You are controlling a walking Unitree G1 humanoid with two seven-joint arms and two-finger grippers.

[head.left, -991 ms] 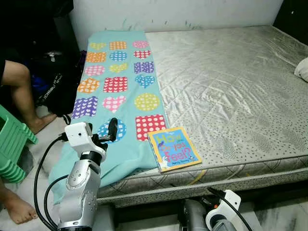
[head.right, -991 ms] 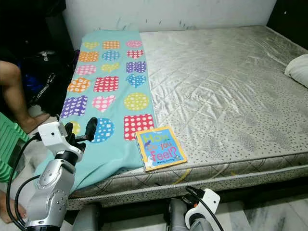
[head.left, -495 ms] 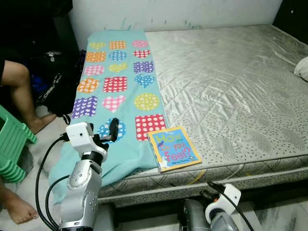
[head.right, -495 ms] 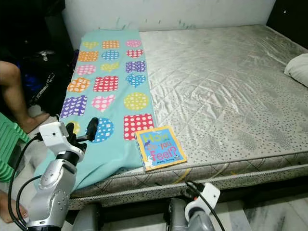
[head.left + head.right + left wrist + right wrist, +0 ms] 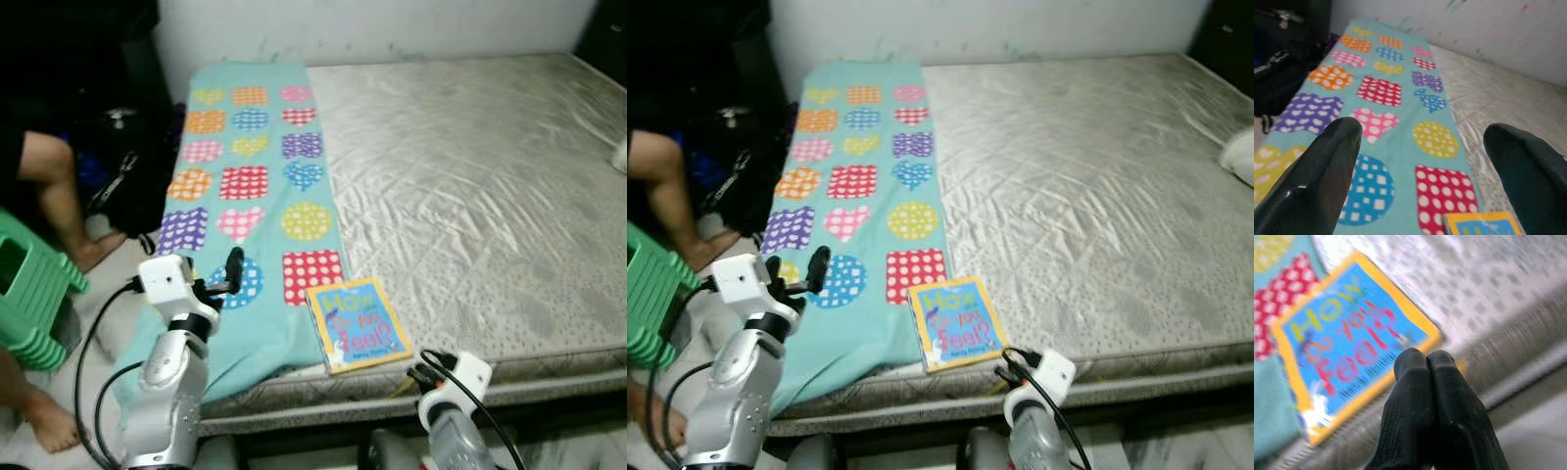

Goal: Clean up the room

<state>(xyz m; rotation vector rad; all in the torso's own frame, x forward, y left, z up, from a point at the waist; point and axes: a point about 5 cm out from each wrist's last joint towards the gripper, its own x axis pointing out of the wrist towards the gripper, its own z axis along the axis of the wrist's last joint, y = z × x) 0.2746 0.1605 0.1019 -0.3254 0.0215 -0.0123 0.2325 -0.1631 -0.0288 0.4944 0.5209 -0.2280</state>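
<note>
the book (image 5: 359, 323) lies flat, cover up, at the near edge of the bed (image 5: 470, 186), its left edge just overlapping the corner of a teal blanket (image 5: 257, 186) patterned with dotted hearts and squares. it looks thin, light and fairly stiff, with a glossy cover that may slip, and because it lies flush on the mattress there is little to get under; the best hold is judged to be the near edge, which sits close to the mattress rim, pinched from the front. the right tool (image 5: 1425, 363) hangs low just in front of that edge, its two fingers pressed together, so it would need to spread first. the left tool (image 5: 1420, 147) is raised over the blanket's near end, fingers spread wide and holding nothing. to the left, a person's leg (image 5: 59, 191) shows beside a green stool (image 5: 29, 299) and a dark bag (image 5: 122, 171).
</note>
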